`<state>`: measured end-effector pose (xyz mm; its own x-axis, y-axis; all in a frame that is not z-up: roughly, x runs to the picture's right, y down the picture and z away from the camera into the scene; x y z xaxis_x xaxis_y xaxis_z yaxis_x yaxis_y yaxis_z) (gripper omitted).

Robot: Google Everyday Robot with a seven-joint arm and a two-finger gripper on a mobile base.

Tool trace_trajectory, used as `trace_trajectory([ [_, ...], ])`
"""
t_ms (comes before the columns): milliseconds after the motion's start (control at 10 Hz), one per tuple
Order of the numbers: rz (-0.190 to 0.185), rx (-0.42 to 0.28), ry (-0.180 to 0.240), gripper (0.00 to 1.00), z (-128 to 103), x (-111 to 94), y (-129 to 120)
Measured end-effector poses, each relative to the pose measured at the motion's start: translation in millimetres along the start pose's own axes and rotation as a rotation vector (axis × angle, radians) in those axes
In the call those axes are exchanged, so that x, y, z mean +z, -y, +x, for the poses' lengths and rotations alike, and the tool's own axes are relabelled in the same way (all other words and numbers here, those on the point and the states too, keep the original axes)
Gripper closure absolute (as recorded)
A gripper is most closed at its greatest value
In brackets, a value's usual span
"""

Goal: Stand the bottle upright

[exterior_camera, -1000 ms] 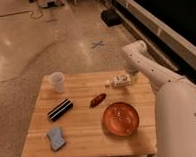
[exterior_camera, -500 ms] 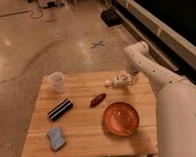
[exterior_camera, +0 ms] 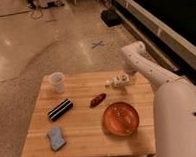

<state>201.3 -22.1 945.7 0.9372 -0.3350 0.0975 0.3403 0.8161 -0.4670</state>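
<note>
The bottle (exterior_camera: 116,82) is small, whitish-cream and lies on its side near the far right edge of the wooden table (exterior_camera: 84,129), cap end pointing left. My gripper (exterior_camera: 126,79) is above the bottle's right end, at the tip of the white arm (exterior_camera: 140,60) that reaches in from the right. The gripper hides that end of the bottle. A translucent white cup (exterior_camera: 56,81) stands upright at the table's far left.
A black bar-shaped object (exterior_camera: 60,110) lies left of centre, with a red-brown item (exterior_camera: 97,100) in the middle. An orange bowl (exterior_camera: 120,118) sits front right and a blue sponge (exterior_camera: 56,138) front left. My white body (exterior_camera: 179,118) stands against the table's right side.
The arm's elbow has barely moved. The bottle lies where it did.
</note>
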Motion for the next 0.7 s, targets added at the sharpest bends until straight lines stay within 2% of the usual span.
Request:
trace_trajectory([
  [300, -0.012, -0.039, 0.0, 0.35, -20, 9, 15],
  [600, -0.04, -0.06, 0.004, 0.35, -31, 26, 27],
  [700, -0.062, -0.067, 0.008, 0.35, -33, 34, 32],
])
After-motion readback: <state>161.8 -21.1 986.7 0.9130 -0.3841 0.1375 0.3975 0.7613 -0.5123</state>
